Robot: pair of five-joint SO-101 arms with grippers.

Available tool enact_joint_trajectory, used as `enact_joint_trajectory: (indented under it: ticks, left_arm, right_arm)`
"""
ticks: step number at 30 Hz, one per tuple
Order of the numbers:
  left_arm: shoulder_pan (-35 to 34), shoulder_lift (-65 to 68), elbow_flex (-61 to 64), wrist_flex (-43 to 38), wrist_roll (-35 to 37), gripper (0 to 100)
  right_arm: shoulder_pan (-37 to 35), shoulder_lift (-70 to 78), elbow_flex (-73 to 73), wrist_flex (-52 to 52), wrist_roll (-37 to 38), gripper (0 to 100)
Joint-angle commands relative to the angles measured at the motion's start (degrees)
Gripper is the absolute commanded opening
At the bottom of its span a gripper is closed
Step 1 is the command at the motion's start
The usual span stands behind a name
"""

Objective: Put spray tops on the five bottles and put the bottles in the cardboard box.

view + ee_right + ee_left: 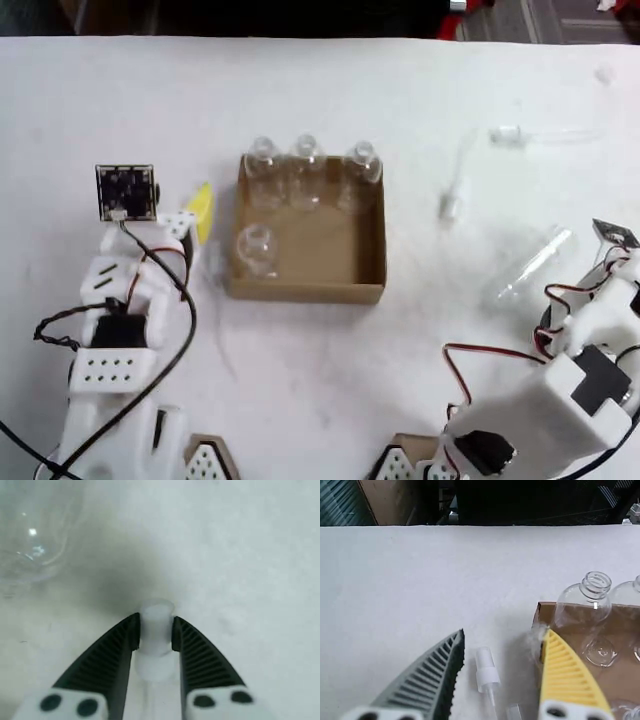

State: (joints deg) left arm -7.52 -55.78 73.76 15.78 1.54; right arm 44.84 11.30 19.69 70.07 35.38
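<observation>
The cardboard box (372,262) sits mid-table. Three clear bottles (305,165) with open necks stand along its far wall, and another bottle (255,245) stands near its left wall. My left gripper (504,635) is open beside the box's left wall (540,617), its yellow finger (203,208) close to the cardboard. A white spray top (486,672) lies on the table between its fingers. My right gripper (156,621) is shut on another white spray top (156,630), low over the table. A clear bottle (530,265) (30,530) lies on its side close by.
Two more spray tops with thin tubes lie right of the box, one (450,195) nearer it and one (520,133) farther back. The white table (330,380) is bare in front of the box, with a dark edge at the far side.
</observation>
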Motion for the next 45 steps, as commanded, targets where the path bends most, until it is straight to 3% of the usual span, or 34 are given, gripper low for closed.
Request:
enact_joint_trajectory:
  ticks: [1, 7, 12, 18, 24, 33, 37, 41, 45]
  left_arm:
    - [0.84, -1.01, -0.18, -0.88, 0.7, 24]
    - [0.84, -1.01, -0.18, -0.88, 0.7, 24]
    - [0.84, -1.01, -0.18, -0.88, 0.7, 24]
    - [0.75, -1.01, -0.18, -0.88, 0.7, 24]
    - [0.84, -1.01, -0.18, -0.97, 0.7, 24]
    - [0.84, -1.01, -0.18, -1.23, 0.7, 24]
    - [0.84, -1.01, -0.18, -1.23, 0.7, 24]
    - [0.84, -1.01, -0.18, -1.23, 0.7, 24]
    - [0.84, -1.01, -0.18, -1.23, 0.7, 24]
  right_arm:
    - [0.13, -4.88, -7.03, 6.29, 0.62, 1.5]
    - [-3.56, -15.43, -22.33, 21.05, 0.09, 1.5]
    - [-16.4, -20.79, -30.42, 26.77, -9.32, 1.5]
    - [-31.78, -18.68, -33.76, 23.96, -20.84, 1.5]
    - [-38.64, -7.69, -33.93, 13.67, -27.6, 1.7]
    - [-39.43, 1.1, -39.21, 9.19, -28.13, 27.6]
    - [-38.2, 2.59, -45.71, 5.05, -28.13, 27.9]
    - [-34.51, 6.73, -47.91, -8.04, -28.13, 27.6]
    - [-29.67, 14.81, -48.35, -25.89, -28.13, 15.9]
